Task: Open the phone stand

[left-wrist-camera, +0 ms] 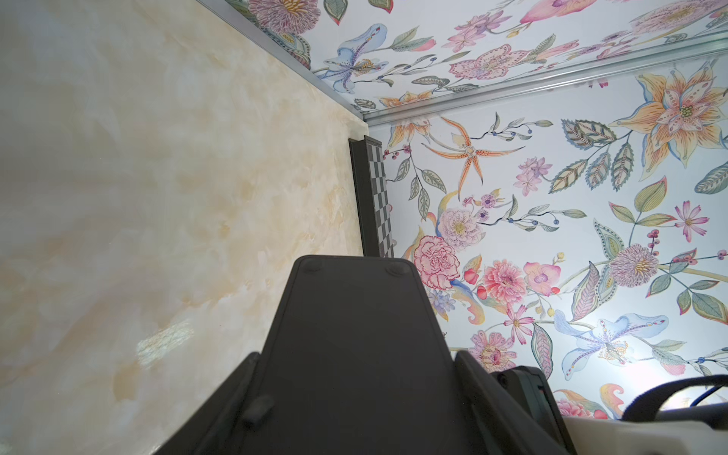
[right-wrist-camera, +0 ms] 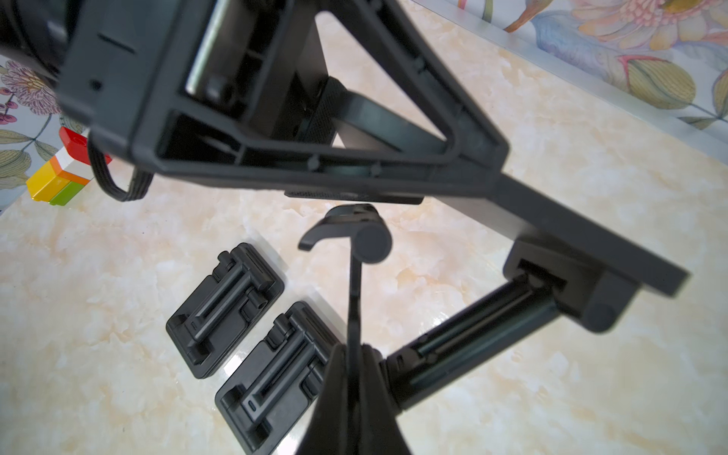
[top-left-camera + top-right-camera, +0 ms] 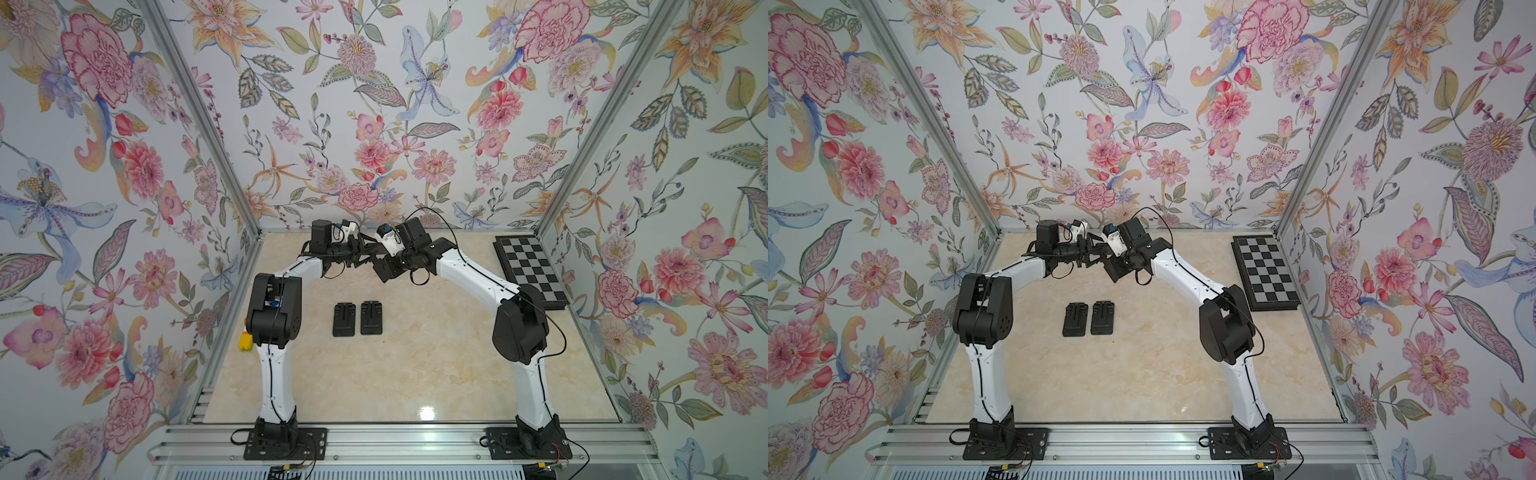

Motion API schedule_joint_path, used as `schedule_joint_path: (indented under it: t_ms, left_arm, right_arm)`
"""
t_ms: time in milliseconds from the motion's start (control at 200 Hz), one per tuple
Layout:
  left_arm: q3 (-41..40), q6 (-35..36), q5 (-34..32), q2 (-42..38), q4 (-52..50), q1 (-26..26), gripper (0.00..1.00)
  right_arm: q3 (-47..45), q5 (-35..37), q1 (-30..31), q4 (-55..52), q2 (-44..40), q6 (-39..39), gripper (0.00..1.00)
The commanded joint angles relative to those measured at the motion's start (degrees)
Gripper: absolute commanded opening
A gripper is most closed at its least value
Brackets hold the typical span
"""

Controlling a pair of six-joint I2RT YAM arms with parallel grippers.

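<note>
A black phone stand [image 3: 367,254] hangs in the air over the back middle of the table, held between both arms. My left gripper [image 1: 356,354] is shut on its wide flat base plate [image 1: 354,307], one finger [image 1: 236,394] on each side edge. My right gripper [image 2: 354,350] is shut on the thin edge of the stand's rest plate [image 2: 354,291], which ends in a round hinge and a hooked lip [image 2: 368,238]. The stand's rod [image 2: 484,327] runs from beside my right fingers to the base's far end. In both top views the two grippers meet closely [image 3: 1096,257].
Two folded black stands [image 3: 344,319] [image 3: 371,318] lie side by side mid-table, seen below my right gripper [image 2: 224,311] [image 2: 272,378]. A chessboard [image 3: 530,270] lies at the back right. Coloured toy blocks [image 2: 63,173] sit by the left wall [image 3: 245,341].
</note>
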Motion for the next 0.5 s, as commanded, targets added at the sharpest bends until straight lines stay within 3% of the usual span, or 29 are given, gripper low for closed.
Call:
schedule_joint_path:
  t_ms: [0,495]
  left_arm:
    - [2.71,2.26,-10.48,2.55,4.97,2.39,0.00]
    - [2.76,2.35,-10.92,3.13,4.99,1.65,0.00]
  right_arm:
    - [-0.76,-11.12,3.91,-6.86,-6.04,-1.53,0.00]
    - [-0.41,-14.53,6.04,-6.29,-6.54,-1.46,0.00]
